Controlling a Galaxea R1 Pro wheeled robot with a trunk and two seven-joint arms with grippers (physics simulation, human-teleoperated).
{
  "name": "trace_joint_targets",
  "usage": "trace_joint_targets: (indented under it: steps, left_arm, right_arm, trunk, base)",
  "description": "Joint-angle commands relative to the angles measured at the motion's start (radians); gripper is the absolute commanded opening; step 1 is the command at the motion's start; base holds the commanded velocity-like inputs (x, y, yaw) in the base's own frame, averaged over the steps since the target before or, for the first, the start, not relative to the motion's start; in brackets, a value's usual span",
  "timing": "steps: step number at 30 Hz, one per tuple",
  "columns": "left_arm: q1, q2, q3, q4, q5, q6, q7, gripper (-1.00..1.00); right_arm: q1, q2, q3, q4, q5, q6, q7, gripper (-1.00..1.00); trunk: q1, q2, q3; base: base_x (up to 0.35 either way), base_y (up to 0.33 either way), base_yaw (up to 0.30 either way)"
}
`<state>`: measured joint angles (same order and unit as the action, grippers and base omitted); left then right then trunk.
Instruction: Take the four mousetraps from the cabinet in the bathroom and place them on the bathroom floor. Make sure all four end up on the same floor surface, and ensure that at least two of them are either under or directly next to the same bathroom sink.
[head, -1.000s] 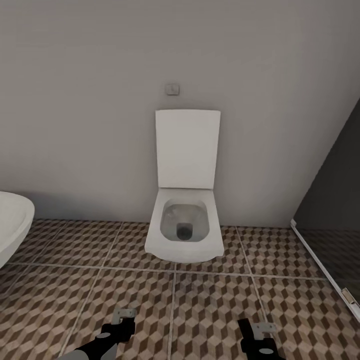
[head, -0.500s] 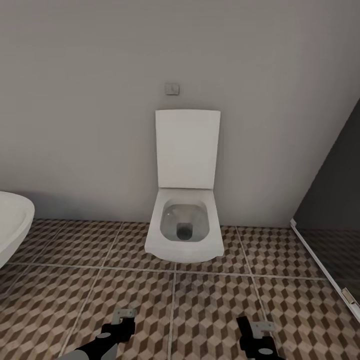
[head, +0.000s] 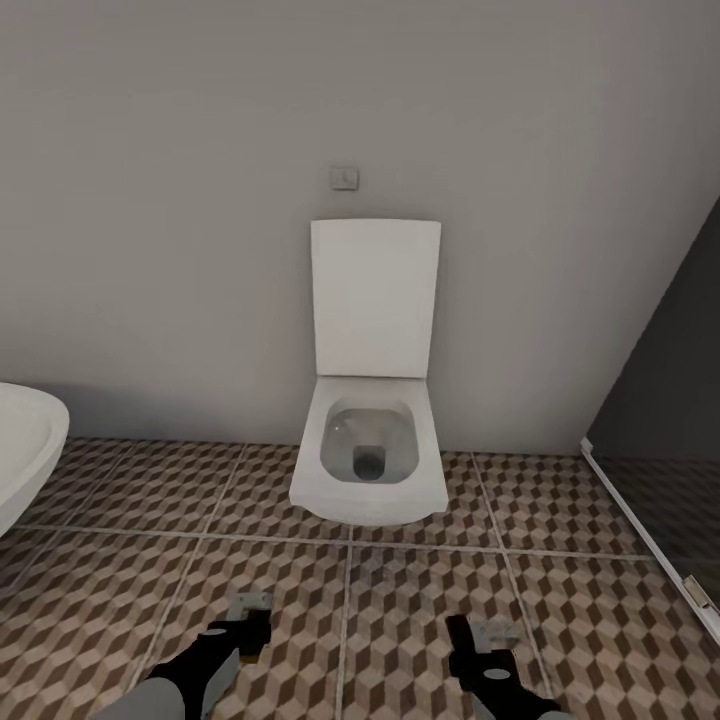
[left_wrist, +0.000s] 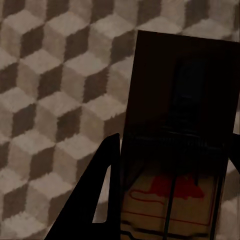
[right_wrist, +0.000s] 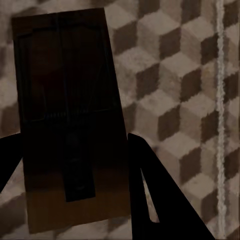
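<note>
You are facing a white toilet (head: 370, 455) with its lid up against a grey wall (head: 180, 200), on the cube-patterned floor (head: 420, 590). A rounded white tub (head: 25, 440) edges in at your left, and a dark glass panel (head: 670, 420) stands at your right.

Your left gripper (head: 247, 618) hangs low over the tiles, clamped on a trap (left_wrist: 180, 135). In the left wrist view the board sits between the two dark fingers (left_wrist: 102, 190), one pressing each long edge, with the wire spring across its middle and the red mark at the end nearest the camera; the far end juts out past the fingertips over the floor.

Your right gripper (head: 478, 640) is clamped on a second trap (right_wrist: 70, 125) the same way. In the right wrist view the dark fingers (right_wrist: 155, 195) bear on both long edges of its near half, and the far half sticks out beyond them above the tiles, well clear of a pale grout line (right_wrist: 219, 100).
</note>
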<state>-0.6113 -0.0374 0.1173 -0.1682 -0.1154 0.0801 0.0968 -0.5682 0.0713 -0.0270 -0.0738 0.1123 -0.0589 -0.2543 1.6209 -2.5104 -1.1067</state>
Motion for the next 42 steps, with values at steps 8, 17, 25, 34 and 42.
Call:
trace_joint_targets:
  steps: [8,17,25,34,42]
  left_arm:
    - [-0.001,0.010,0.003,-0.001,-0.017,-0.036,-0.018,-1.00]
    - [0.001,0.012,0.002,-0.016,-0.024,-0.069,-0.027,-1.00]
    - [0.001,-0.007,0.006,-0.019,-0.024,-0.068,-0.025,-1.00]
    - [0.001,-0.025,0.008,-0.020,-0.020,-0.057,-0.027,-1.00]
    - [0.001,-0.027,0.009,-0.019,-0.018,-0.057,-0.023,-1.00]
  right_arm:
    - [-0.002,0.053,-0.004,-0.011,0.008,-0.013,-0.005,-1.00]
    - [-0.002,0.047,-0.001,-0.012,0.010,-0.036,-0.005,-1.00]
    - [-0.002,0.043,-0.001,-0.012,0.009,-0.040,-0.005,-1.00]
    - [-0.002,0.040,-0.001,-0.012,0.009,-0.040,-0.005,-1.00]
    - [-0.002,0.039,-0.001,-0.012,0.009,-0.039,-0.005,-1.00]
  trunk:
    - [0.000,0.000,-0.001]
    - [0.000,0.000,-0.001]
    - [0.000,0.000,-0.001]
    - [0.000,0.000,-0.001]
    - [0.000,0.000,-0.001]
  base:
    - [0.000,0.000,0.000]
    - [0.000,0.000,0.000]
    - [0.000,0.000,0.000]
    - [0.000,0.000,0.000]
    - [0.000,0.000,0.000]
